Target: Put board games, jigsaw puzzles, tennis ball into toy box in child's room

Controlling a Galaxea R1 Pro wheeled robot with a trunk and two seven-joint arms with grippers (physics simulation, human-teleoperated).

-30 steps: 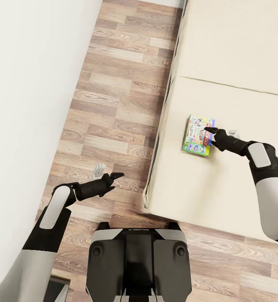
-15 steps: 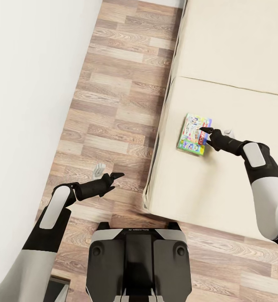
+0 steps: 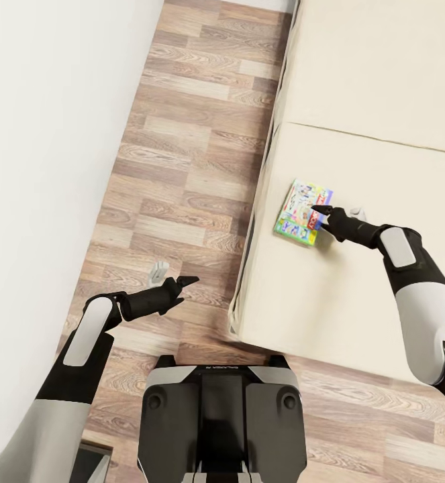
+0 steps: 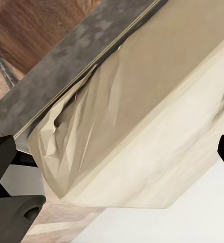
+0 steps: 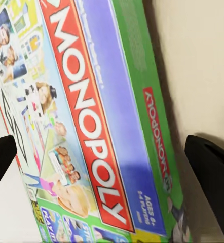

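A white-and-green Monopoly board game (image 3: pixel 301 211) lies flat on the cream mattress of the bed (image 3: pixel 363 107), close to the mattress's left edge. My right gripper (image 3: pixel 321 214) is at the box's right side, touching it. In the right wrist view the Monopoly box (image 5: pixel 91 116) fills the space ahead, and the two dark fingertips (image 5: pixel 213 167) stand wide apart, so this gripper is open. My left gripper (image 3: pixel 182 286) hangs open and holds nothing, over the wood floor, left of the bed's corner (image 4: pixel 66 167).
A white wall (image 3: pixel 41 134) runs along the left. Between it and the bed lies a strip of wood plank floor (image 3: pixel 182 134). My base (image 3: pixel 222 416) stands at the bed's near corner.
My right gripper has moved left across the mattress, and the Monopoly box has slid with it toward the bed's left edge, turning slightly. The left arm has stayed still.
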